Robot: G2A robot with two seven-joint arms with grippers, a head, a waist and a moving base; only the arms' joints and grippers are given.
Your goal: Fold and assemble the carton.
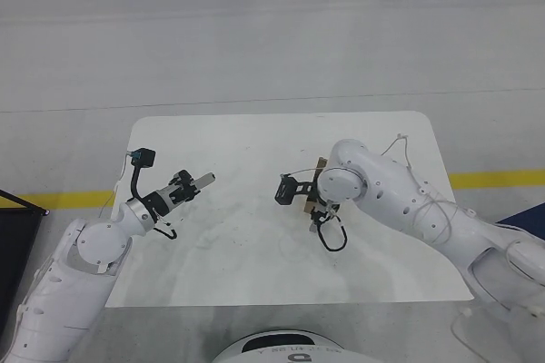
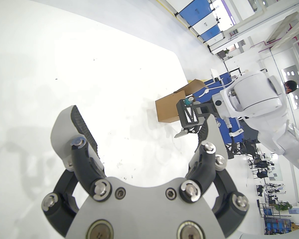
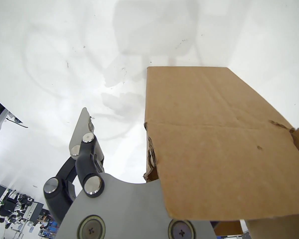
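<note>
The brown cardboard carton [image 2: 167, 109] stands on the white table [image 1: 254, 263] right of centre, one flap [image 2: 194, 85] raised at its far side. From above, the right arm covers most of it and only brown edges [image 1: 319, 164] peek out. My right gripper [image 1: 291, 191] is open at the carton's near end; one finger [image 3: 82, 125] is in the clear, while a carton panel [image 3: 214, 138] lies over the other. My left gripper [image 2: 139, 118] hangs open above the table's left half, a good way from the carton, nothing between its fingers [image 2: 76, 123].
Bare tabletop stretches between the two grippers and toward the far edge. A yellow floor line [image 1: 509, 177] runs past the table, and a black stand [image 1: 0, 204] sits off the left side.
</note>
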